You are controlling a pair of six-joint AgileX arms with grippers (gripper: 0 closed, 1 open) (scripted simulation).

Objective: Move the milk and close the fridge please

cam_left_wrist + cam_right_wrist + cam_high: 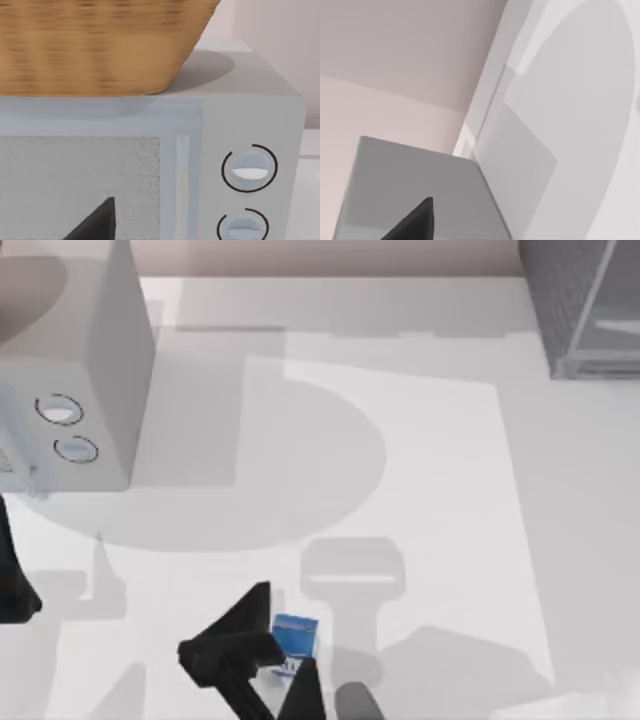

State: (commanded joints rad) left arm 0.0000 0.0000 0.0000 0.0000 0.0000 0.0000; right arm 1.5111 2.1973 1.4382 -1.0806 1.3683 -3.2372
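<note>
1. Right gripper (283, 652) sits low at the near edge of the table, toward the middle, its dark fingers set against the milk (295, 633) — whether they are clamped on the carton or merely alongside it cannot be told from above.

2. Blue top up, the milk stands on the white table (450, 540) just beside those fingers, with a sliver of its white lettered face visible below the blue.

3. Well apart from the carton, the fridge (580, 300) occupies the far right corner — a dark speckled cabinet with its paler door panel (615, 325) angled at the front; how far the door stands ajar is hard to judge.

4. Left gripper (15, 590) is parked at the table's left edge, its wrist camera facing the pale box with two round dials (248, 170) and a woven basket (100, 45) resting on top; its fingers' state cannot be told.

5. Judged from the layout, the step in hand is taking hold of the milk; closing the fridge is not yet done.

6. Next move, by that reading, calls for a firm squeeze on the carton's sides, a clean lift, and a long carry across the table before any push on the door.
</note>
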